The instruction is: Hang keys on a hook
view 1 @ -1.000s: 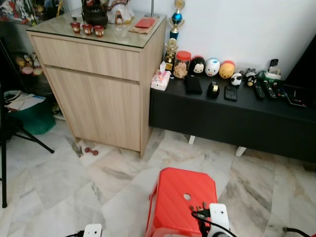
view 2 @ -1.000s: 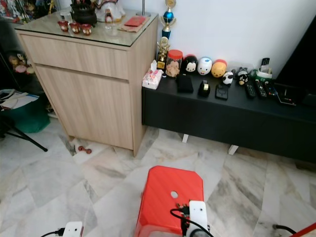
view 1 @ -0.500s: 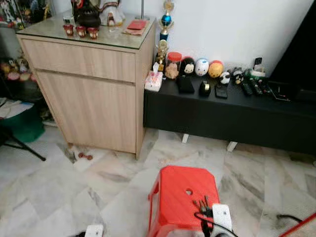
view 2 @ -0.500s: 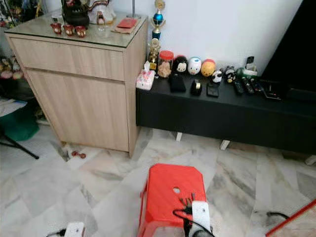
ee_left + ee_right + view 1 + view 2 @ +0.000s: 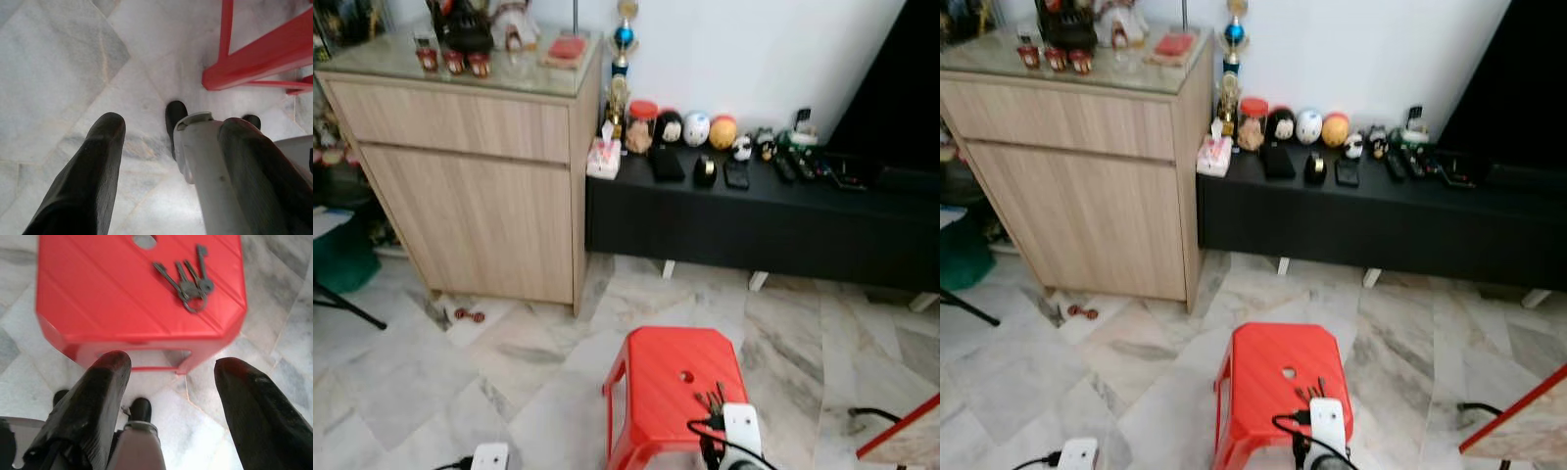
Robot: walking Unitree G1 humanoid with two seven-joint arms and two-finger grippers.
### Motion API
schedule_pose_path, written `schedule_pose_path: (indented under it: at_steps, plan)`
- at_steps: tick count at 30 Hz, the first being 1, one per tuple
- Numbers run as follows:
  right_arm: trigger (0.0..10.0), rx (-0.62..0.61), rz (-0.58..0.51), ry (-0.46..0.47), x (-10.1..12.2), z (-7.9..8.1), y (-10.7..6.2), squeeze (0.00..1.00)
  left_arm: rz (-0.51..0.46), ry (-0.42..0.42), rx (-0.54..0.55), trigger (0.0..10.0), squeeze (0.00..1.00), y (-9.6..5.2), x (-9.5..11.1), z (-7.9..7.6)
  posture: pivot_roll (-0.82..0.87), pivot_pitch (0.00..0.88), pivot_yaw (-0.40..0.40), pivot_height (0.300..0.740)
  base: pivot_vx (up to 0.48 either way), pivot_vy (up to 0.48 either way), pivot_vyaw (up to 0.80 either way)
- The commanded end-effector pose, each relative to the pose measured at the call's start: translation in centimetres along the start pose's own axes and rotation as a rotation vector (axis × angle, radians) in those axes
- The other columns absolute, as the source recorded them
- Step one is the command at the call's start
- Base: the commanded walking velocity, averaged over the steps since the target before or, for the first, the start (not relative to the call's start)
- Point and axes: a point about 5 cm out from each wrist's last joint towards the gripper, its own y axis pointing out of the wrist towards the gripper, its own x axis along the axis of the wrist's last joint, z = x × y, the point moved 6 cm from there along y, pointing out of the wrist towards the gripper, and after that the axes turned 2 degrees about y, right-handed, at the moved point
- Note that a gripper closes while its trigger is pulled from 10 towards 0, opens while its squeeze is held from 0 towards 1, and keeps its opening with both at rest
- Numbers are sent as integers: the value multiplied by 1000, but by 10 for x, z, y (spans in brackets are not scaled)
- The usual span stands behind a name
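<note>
A bunch of dark keys (image 5: 188,284) on a ring lies flat on a red plastic stool (image 5: 112,293), near one of its corners. The stool (image 5: 671,387) stands on the marble floor just in front of me, with the keys (image 5: 713,399) at its near right side. My right gripper (image 5: 171,364) hangs open just short of the stool's near edge, a little above it and apart from the keys, holding nothing. My left gripper (image 5: 171,127) is open and points down at the floor beside the stool's red leg (image 5: 254,58). My right wrist (image 5: 742,427) sits at the stool's near edge.
A light wooden cabinet (image 5: 470,166) with a glass top stands at the back left. Beside it, a low black bench (image 5: 754,211) against the white wall carries figurines and remotes. A black cable (image 5: 862,416) and a red-edged board (image 5: 901,441) lie at the lower right.
The camera has swung to the right and pulled back a little, so cabinet and bench sit further left. Stool, keys and both arms keep their places.
</note>
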Motion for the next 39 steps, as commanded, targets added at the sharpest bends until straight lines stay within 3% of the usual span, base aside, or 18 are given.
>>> schedule_pose_path:
  at_steps: [1,13,17,19,21,23,25,33,39]
  plan:
    - [10000,-22,-11,22,1,-6,0,0,3,-4,-26,10000,0,1,-1,-9,48,0,-98,740,0,0,0]
    - [10000,-26,-182,107,24,-6,-4,0,-2,-8,-23,10000,0,1,0,-8,42,0,-96,740,0,0,0]
    - [10000,-38,-224,213,27,-8,-6,0,-2,-9,-16,10000,0,0,-1,-6,43,0,-97,740,0,0,0]
    - [10000,-76,-313,254,53,-27,-6,0,-3,-9,-14,10000,0,0,0,-6,44,0,-97,740,0,0,0]
    - [10000,-65,-476,263,109,-50,-12,0,-5,-8,-12,10000,0,0,0,-6,37,0,-95,740,0,0,0]
    - [10000,-21,-557,251,137,-50,-17,0,-8,-12,-8,10000,0,0,0,-5,37,0,-95,740,0,0,0]
    - [10000,6,-606,244,151,-45,-21,0,-9,-15,-3,10000,0,0,0,-4,33,0,-96,740,0,0,0]
    - [10000,38,-708,205,168,-31,-30,0,-13,-16,13,10000,0,0,1,-2,42,0,-103,740,0,0,0]
    - [10000,29,-775,136,159,-31,-43,0,-22,-20,19,10000,0,0,3,0,26,0,-93,740,0,0,0]
